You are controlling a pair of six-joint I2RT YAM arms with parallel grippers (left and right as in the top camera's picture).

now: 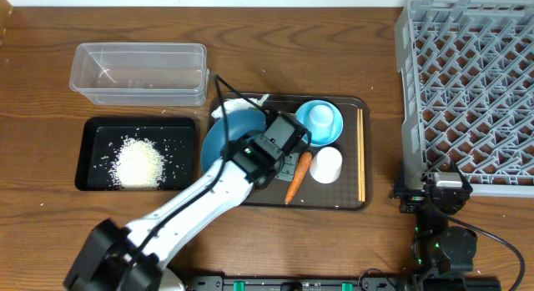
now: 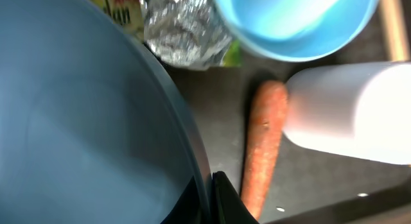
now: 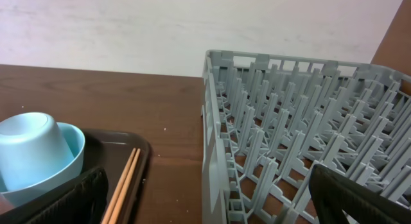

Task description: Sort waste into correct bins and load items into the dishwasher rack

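Observation:
The large dark-blue bowl [image 1: 227, 137] is held up over the left end of the brown serving tray [image 1: 350, 199]. My left gripper [image 1: 265, 158] is shut on its right rim; the left wrist view shows the fingers [image 2: 210, 198] pinching the rim of the bowl [image 2: 83, 121]. Next to it lie the carrot [image 1: 298, 176] [image 2: 263, 147], the foil wrapper [image 2: 183, 25], the light-blue bowl [image 1: 319, 122] [image 2: 295, 18], the white cup [image 1: 325, 164] [image 2: 353, 115] and the chopsticks [image 1: 360, 153] [image 3: 125, 185]. Crumpled paper [image 1: 242, 103] lies behind the bowl. My right gripper [image 1: 434, 191] [image 3: 212, 205] is open and empty at the front left corner of the grey rack [image 1: 467, 82] [image 3: 302, 140].
The clear tub [image 1: 138, 72] stands at the back left. The black tray [image 1: 92, 153] in front of it holds the rice [image 1: 139, 163]. The rack fills the right side. My left arm reaches across the front of the table from the left.

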